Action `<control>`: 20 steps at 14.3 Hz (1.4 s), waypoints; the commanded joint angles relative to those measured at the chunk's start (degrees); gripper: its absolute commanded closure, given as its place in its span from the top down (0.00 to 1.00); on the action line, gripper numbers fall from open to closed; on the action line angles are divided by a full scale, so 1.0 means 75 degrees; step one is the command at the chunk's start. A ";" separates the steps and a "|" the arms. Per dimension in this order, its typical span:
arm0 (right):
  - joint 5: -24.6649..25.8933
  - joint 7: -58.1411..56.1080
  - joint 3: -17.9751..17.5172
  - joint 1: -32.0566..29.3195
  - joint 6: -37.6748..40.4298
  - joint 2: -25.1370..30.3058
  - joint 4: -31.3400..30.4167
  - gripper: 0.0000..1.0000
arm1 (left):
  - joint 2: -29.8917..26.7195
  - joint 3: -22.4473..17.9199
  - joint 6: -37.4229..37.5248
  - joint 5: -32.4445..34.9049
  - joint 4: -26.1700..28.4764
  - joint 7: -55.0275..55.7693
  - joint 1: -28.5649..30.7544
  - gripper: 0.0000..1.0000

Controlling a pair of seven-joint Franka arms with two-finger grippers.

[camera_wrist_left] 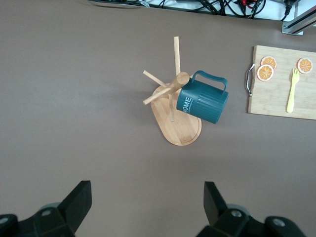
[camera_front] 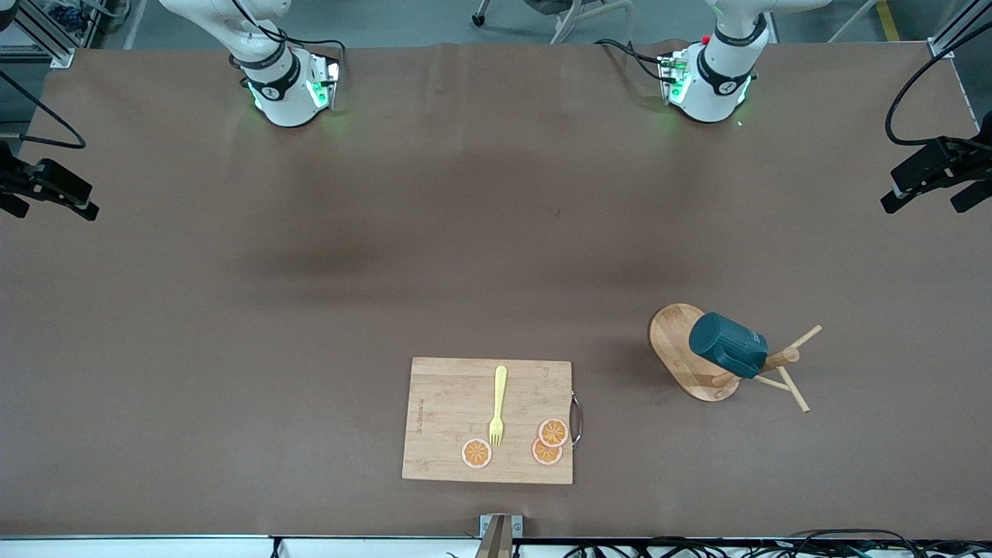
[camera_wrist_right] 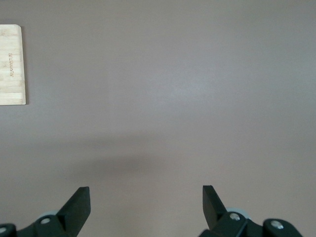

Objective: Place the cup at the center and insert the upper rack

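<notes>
The cup (camera_front: 727, 345), a dark teal ribbed mug, hangs tilted on a peg of the upper rack (camera_front: 673, 341), a bamboo mug tree standing toward the left arm's end of the table. In the left wrist view the cup (camera_wrist_left: 202, 102) shows its handle, and the rack's oval base (camera_wrist_left: 180, 129) lies under it. My left gripper (camera_wrist_left: 147, 186) hangs open over bare table, apart from the rack, holding nothing. My right gripper (camera_wrist_right: 145, 190) is open too, over bare brown table. Both hands show in the front view; the arm bases do too.
A bamboo cutting board (camera_front: 457, 411) lies near the front camera, with a yellow fork (camera_front: 498, 407) and three orange slices (camera_front: 552, 432) on it. Its edge shows in the right wrist view (camera_wrist_right: 12, 64). My open black grippers flank the table's ends.
</notes>
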State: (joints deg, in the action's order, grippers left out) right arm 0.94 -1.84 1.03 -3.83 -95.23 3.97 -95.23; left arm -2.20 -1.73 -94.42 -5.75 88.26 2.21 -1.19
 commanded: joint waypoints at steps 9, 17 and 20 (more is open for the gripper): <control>-0.0114 0.0034 -0.0090 -0.0392 0.0017 -0.0037 -0.0075 1.00 | 0.0013 0.0580 -0.0020 0.0929 -0.0061 -0.0119 0.0053 1.00; -0.0114 0.0046 -0.0102 -0.0333 0.0041 -0.0037 -0.0064 1.00 | 0.0001 0.0535 -0.0067 0.0486 -0.0084 -0.0119 0.0123 1.00; -0.0114 0.0046 -0.0102 -0.0380 0.0053 -0.0037 -0.0064 1.00 | -0.0022 0.0547 -0.0278 0.0486 -0.0014 -0.0108 0.0112 1.00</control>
State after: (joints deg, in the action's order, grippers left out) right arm 0.92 -1.74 0.83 -5.75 -94.99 3.32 -95.53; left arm -2.15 2.12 -95.76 -1.33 88.26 2.15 -0.77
